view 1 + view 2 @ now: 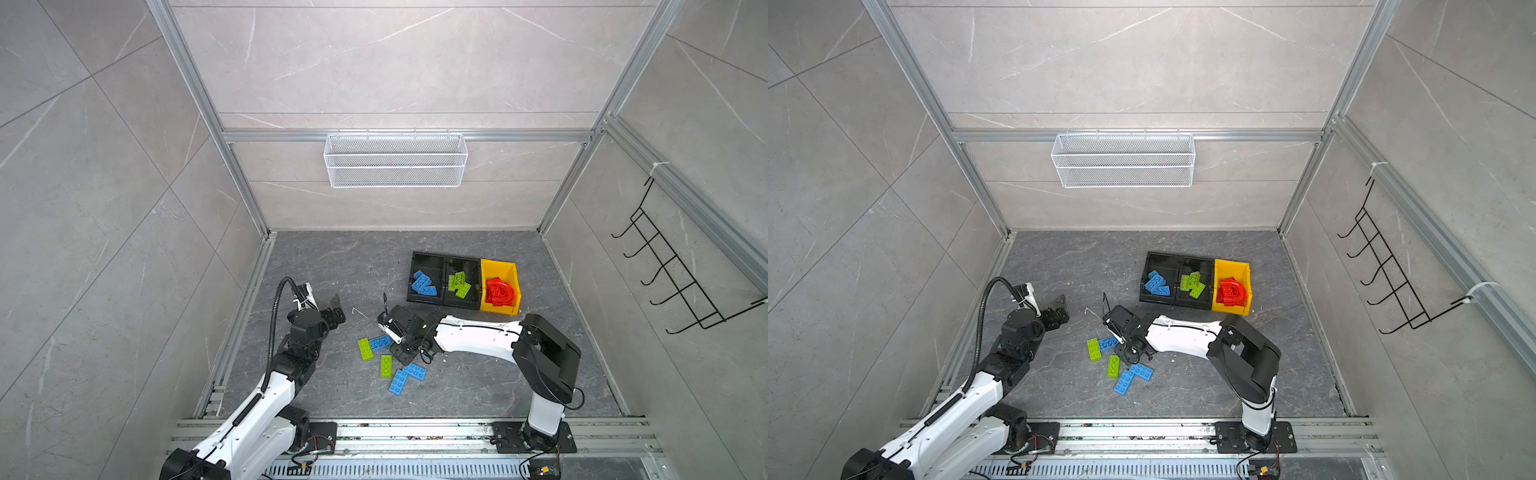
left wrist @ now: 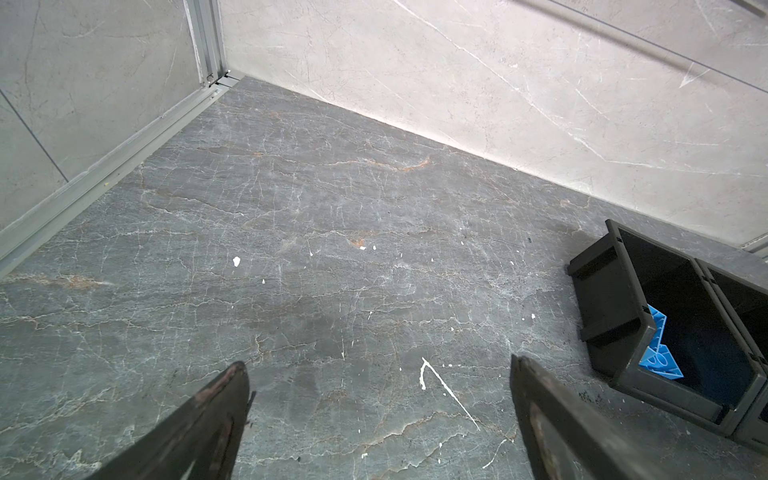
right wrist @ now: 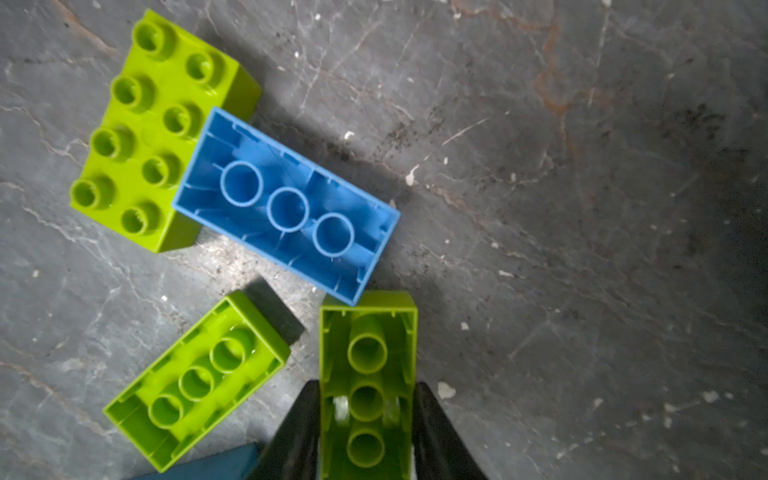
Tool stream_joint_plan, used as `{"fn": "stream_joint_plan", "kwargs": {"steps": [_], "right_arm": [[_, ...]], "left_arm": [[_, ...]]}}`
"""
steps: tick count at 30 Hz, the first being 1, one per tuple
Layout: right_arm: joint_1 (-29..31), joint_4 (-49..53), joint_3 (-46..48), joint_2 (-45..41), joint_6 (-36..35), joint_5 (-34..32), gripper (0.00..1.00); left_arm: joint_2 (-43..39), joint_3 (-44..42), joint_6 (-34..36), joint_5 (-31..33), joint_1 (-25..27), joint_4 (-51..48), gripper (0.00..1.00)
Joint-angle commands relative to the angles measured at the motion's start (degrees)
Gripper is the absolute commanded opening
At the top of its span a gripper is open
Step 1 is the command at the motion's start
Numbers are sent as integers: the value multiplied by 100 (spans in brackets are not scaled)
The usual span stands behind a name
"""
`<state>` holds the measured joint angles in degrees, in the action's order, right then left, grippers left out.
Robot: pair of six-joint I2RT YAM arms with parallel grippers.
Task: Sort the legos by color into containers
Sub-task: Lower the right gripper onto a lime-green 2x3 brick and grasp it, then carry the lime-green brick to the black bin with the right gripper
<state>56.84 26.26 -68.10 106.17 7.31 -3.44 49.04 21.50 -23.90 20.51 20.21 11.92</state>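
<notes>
In the right wrist view my right gripper point(image 3: 367, 386) is shut on a green lego point(image 3: 368, 357), which is upside down with a finger on each long side. Beside it on the floor lie a blue lego point(image 3: 286, 205), a studs-up green lego point(image 3: 153, 129) and an upside-down green one point(image 3: 195, 378). In a top view the right gripper point(image 1: 400, 352) sits over this pile, with two more blue legos point(image 1: 414, 371) close by. My left gripper point(image 1: 338, 308) is open over bare floor, its fingers point(image 2: 232, 399) wide apart.
Three bins stand in a row at the back right: a black bin point(image 1: 428, 254) with blue legos, a black bin point(image 1: 461, 260) with green ones, and a yellow bin point(image 1: 496, 268) with red pieces. A wire basket point(image 1: 395, 160) and a hook rack point(image 1: 673, 266) hang on the walls.
</notes>
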Motion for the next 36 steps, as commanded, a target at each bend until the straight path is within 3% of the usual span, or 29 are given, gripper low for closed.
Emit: {"fn": "stream_joint_plan", "kwargs": {"steps": [1,10,16,24,36], "right_arm": [[-70,-84,61,-167,18,47,34],[-379,-297,325,-655,85,335,30],[-820,-804,793,-1099,299,1051,27],[-1957,-1864,1358,-1523,824,2475,25],[-3366,-2050,695,-1481,1308,2747,24]], "left_arm": [[-37,-5,-52,105,-50,146,99],[-43,-3,-52,93,-52,148,99],[-23,4,-59,21,-52,159,99],[-8,13,-44,45,-61,144,99],[53,23,-54,13,-61,175,99]]}}
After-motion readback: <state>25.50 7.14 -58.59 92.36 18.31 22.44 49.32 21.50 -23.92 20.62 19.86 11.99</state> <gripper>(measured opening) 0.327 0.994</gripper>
